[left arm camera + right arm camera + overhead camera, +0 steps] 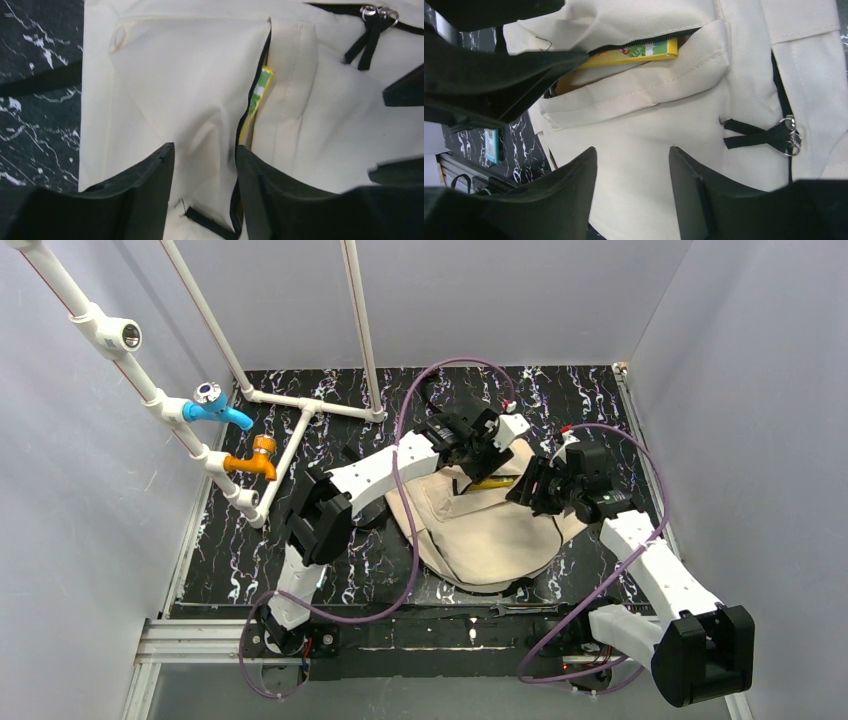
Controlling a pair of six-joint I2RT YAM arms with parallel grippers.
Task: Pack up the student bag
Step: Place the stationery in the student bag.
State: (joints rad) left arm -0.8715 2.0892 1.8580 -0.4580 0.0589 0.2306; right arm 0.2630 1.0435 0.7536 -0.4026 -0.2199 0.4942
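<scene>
The student bag (480, 535), a beige fabric backpack, lies flat on the black marbled table between both arms. Its front pocket zipper (644, 42) gapes, and a yellow and green box (634, 54) sits inside the pocket, its edge (262, 85) peeking out. My left gripper (204, 146) hovers open just over the pocket flap (190, 85), loose fabric showing between its fingers. My right gripper (632, 148) is open above the bag's front panel, holding nothing. Black zipper pulls with metal rings (791, 135) lie to its right.
A white pipe frame (300, 405) with a blue tap (218, 410) and an orange tap (255, 460) stands at the back left. A small teal item (492, 145) lies on the table beside the bag. Grey walls enclose the table.
</scene>
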